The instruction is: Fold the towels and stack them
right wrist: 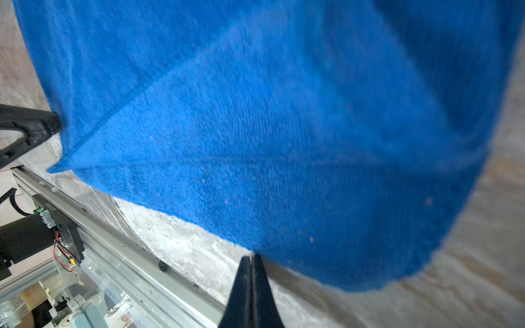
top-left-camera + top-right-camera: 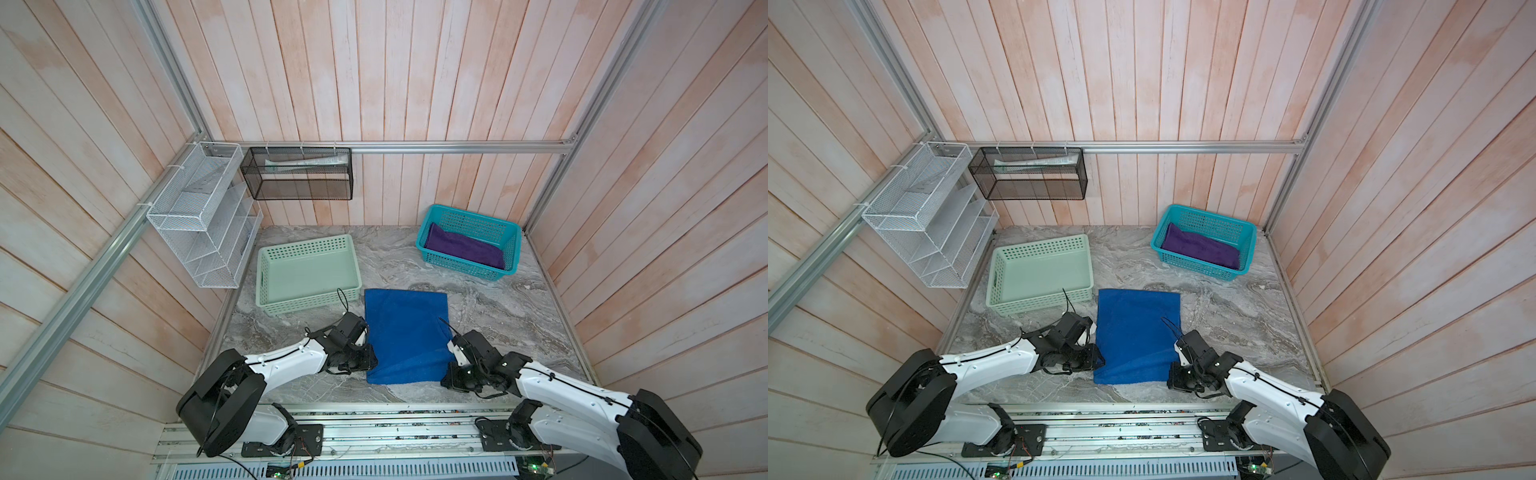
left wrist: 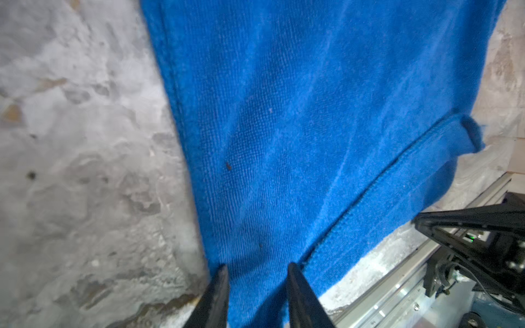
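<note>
**Blue towel, laid out for its fold**

- Blue towel [image 2: 405,332]: lies on the tabletop [image 2: 498,316], mostly flat. Its near edge is rumpled with one corner turned up, probably because both arms are working that edge.
- Left gripper [image 3: 255,284]: at the towel's near-left corner, fingers parted with cloth between them. It looks placed to take the corner and is not clamped.
- Right gripper [image 1: 250,272]: at the towel's near-right corner, fingers clenched together, tips at the hem. Whether any cloth is caught cannot be told.
- Purple towel [image 2: 463,251]: beyond the blue towel's far-right corner, lying in the teal basket [image 2: 478,215], apparently awaiting its turn.
- Mint-green basket [image 2: 266,274]: just beside the blue towel's far-left corner, with no towels in it; perhaps meant for the stack.
</note>
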